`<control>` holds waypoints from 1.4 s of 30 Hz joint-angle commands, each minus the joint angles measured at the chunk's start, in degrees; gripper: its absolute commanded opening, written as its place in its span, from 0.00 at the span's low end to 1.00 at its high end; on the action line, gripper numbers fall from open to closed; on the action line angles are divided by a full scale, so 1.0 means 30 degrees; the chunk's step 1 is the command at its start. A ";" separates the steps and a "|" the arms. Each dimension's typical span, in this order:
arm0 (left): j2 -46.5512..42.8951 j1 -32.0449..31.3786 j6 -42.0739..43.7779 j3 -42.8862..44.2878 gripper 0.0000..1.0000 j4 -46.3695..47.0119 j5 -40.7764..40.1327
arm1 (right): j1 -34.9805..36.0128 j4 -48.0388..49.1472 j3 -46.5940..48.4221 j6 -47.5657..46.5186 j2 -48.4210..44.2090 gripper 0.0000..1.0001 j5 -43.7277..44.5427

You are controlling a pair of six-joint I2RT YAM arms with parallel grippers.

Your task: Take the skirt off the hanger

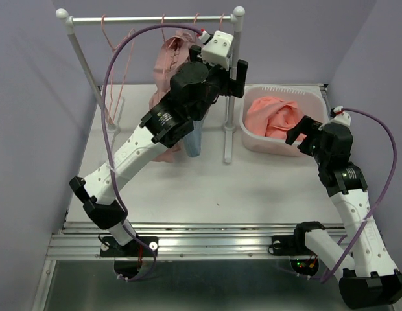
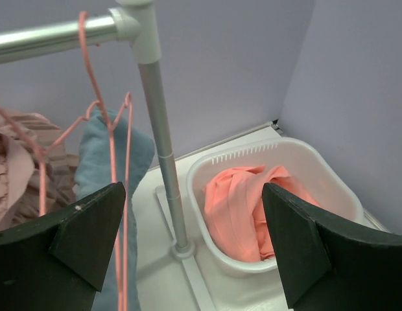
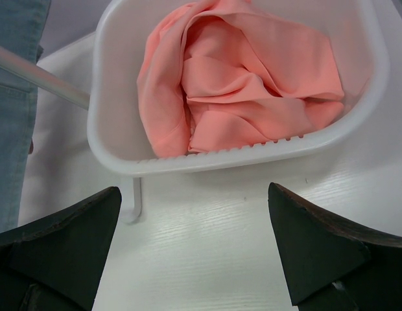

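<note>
The skirt [image 1: 275, 115], a salmon-pink cloth, lies crumpled in the white basket [image 1: 288, 91] at the right of the table. It also fills the basket in the wrist views: skirt [image 2: 236, 207], skirt [image 3: 240, 84]. A bare pink wire hanger [image 2: 112, 149] hangs from the rail close to the rack's right post [image 2: 163, 162]. My left gripper [image 1: 238, 78] is raised beside that post, open and empty; its view [image 2: 193, 194] looks down on post and basket. Just in front of the basket rim [image 3: 240, 159], my right gripper [image 3: 194, 191] is open over the tabletop, also empty.
A blue garment [image 1: 193, 139] and a beige-pink one [image 1: 168, 65] hang from the rail [image 1: 149, 19] under and behind my left arm. More pink hangers [image 1: 113, 78] dangle at the rail's left end. The post's foot [image 1: 228, 155] stands between the blue garment and the basket.
</note>
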 commanded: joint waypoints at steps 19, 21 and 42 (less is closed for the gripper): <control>0.0767 0.5284 0.0074 0.1377 0.91 -0.2738 0.2179 | -0.0104 0.1162 -0.0288 -0.0319 -0.0045 1.00 -0.1144; 0.1442 0.5580 0.0074 0.1962 0.88 -0.3149 0.2705 | -0.0104 0.1191 -0.0288 -0.0319 0.0013 1.00 -0.1144; -0.0517 0.5932 -0.0746 0.0795 0.00 -0.1483 0.1976 | -0.0104 0.1366 -0.0318 -0.0554 -0.0162 1.00 -0.1992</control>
